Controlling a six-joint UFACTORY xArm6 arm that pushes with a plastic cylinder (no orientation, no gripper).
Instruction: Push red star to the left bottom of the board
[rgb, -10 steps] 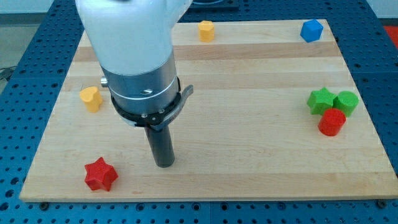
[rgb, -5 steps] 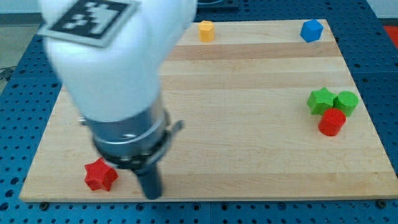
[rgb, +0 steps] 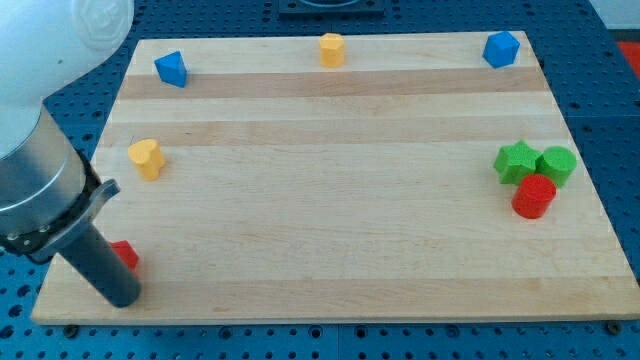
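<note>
The red star (rgb: 125, 256) lies near the board's bottom-left corner, mostly hidden behind my rod; only a small red part shows to the rod's right. My tip (rgb: 122, 297) rests on the board just below and left of that red part, touching or almost touching the star. The arm's grey body fills the view's left edge.
A yellow heart-like block (rgb: 146, 158) sits at the left. A blue block (rgb: 171, 68), a yellow block (rgb: 332, 48) and another blue block (rgb: 501, 48) lie along the top. A green star (rgb: 517, 162), green block (rgb: 557, 164) and red cylinder (rgb: 534, 195) cluster at the right.
The arm swept left and down across the board. The red star slid left toward the bottom-left corner. The top-left blue block, hidden before, now shows.
</note>
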